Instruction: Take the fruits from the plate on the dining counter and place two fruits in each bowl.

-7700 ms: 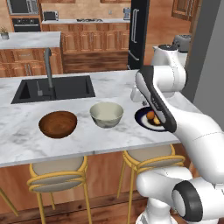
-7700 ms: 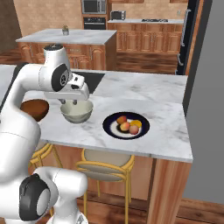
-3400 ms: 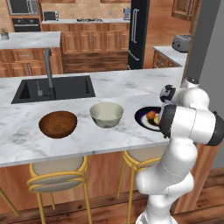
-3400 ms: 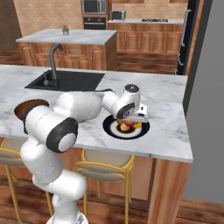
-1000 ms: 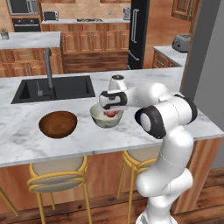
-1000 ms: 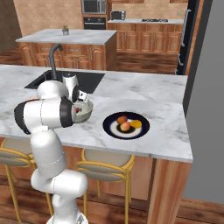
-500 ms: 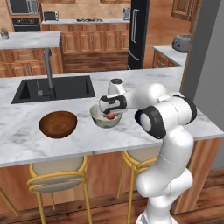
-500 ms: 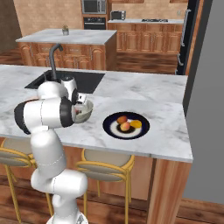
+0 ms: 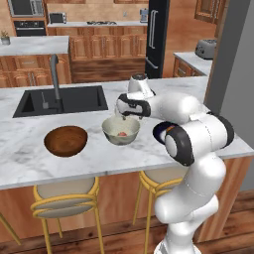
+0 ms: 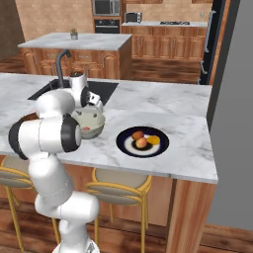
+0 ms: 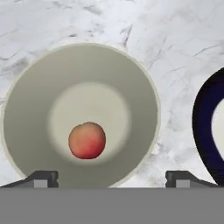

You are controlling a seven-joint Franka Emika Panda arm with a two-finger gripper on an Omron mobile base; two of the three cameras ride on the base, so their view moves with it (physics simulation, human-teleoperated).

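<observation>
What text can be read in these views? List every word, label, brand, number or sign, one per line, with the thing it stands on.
None: no readable text in any view.
Microwave and wall oven: no legible markings, too small to tell.
Toaster: no label visible.
Cream bowl, plate, wooden bowl and dining counter: unmarked.

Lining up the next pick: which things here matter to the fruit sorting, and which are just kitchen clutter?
Job: cream bowl holding one reddish fruit; wooden bowl; plate with three fruits; open gripper.

Clutter: sink, faucet, stools, toaster.
</observation>
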